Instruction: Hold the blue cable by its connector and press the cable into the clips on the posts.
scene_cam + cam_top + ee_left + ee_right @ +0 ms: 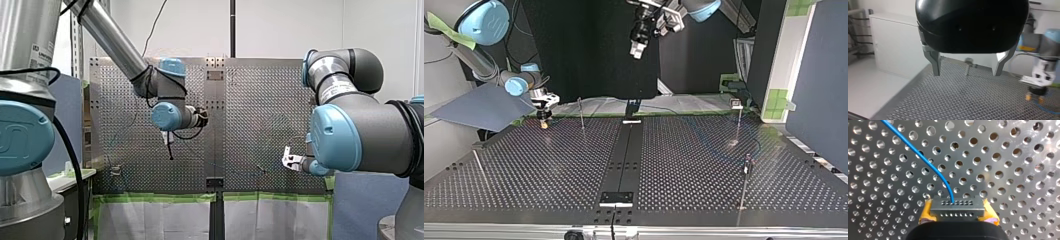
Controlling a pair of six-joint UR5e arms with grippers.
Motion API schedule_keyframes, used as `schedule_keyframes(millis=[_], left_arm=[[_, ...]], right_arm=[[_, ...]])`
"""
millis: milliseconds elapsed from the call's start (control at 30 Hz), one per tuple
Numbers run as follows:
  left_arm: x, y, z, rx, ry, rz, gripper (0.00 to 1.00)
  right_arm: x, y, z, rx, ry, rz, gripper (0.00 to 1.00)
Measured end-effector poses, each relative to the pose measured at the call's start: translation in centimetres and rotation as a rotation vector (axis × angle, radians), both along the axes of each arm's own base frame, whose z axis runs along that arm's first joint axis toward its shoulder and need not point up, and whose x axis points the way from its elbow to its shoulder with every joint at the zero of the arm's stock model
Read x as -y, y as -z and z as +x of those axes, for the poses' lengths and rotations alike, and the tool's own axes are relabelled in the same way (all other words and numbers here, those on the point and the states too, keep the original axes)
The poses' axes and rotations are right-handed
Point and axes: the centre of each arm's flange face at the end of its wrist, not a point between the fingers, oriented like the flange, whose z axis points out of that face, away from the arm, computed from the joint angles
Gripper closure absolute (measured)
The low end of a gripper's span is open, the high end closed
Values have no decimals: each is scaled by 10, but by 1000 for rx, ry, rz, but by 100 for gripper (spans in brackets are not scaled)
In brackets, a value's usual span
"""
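Observation:
My right gripper [958, 213] is shut with its yellow pads [926, 211] on a grey connector [957, 205]. The blue cable [923, 157] leaves the connector and curves away over the perforated table [1010, 170]. In the top view my right gripper [544, 119] is low at the table's far left, near a thin post [581, 112]. My left gripper [968, 72] is open and empty, high above the table [638, 47], with a clip post [969, 65] seen far off between its fingers. From there my right gripper [1039, 86] shows with a bit of blue cable [1048, 110].
More thin posts stand at the top view's right [739, 117] [746, 172] and at its near left [479, 167]. A black strip [626, 150] runs down the table's middle. In the front view my left gripper [170, 149] hangs over the left plate.

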Motion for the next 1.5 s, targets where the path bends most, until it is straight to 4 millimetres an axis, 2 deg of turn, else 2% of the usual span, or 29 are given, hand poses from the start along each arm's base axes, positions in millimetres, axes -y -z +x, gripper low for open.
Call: schedule_keyframes(millis=[233,400,1500], left_arm=[[-14,42,-12,-36,2,63,0],[-22,55,-20,-44,4,80,0],[-25,58,-23,-45,6,82,0]], right_arm=[[-1,0,1,-1,-1,4,100],[-1,0,1,-1,-2,6,100],[-1,0,1,-1,-2,5,100]])
